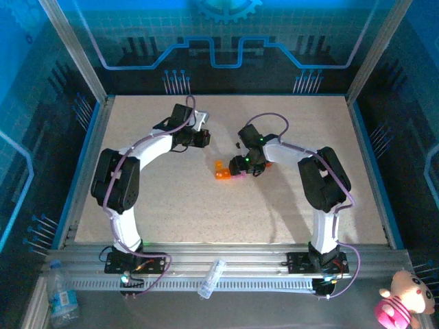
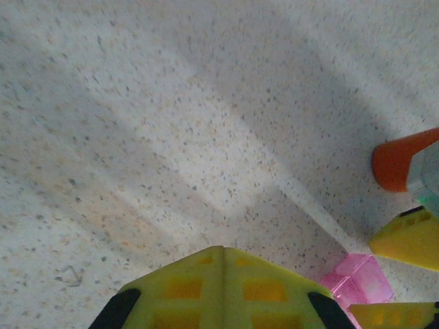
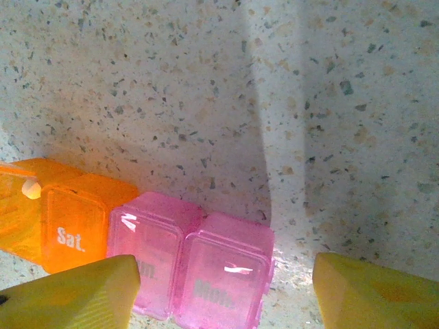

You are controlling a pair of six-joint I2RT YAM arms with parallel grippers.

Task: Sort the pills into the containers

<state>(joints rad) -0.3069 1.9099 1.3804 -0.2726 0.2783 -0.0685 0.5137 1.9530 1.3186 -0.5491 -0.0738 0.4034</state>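
Note:
The containers (image 3: 185, 257) are a short strip of joined boxes lying on the speckled table: orange ones (image 3: 72, 223) on the left, one marked "Sat.", and two pink ones on the right. In the top view the strip (image 1: 224, 171) lies mid-table. My right gripper (image 3: 219, 295) is open, its yellow fingers (image 3: 374, 291) straddling the pink boxes, with a gap on the right side. A small pale bit (image 3: 31, 188) at the orange end may be a pill; I cannot tell. My left gripper (image 2: 223, 250) is shut on nothing over bare table, left of the strip (image 2: 357, 277).
The left wrist view has an orange shape (image 2: 398, 161) beside the right gripper's yellow fingers (image 2: 405, 240); what it is I cannot tell. Blue walls (image 1: 89, 137) fence the table. A clear bottle (image 1: 211, 277) lies on the front rail.

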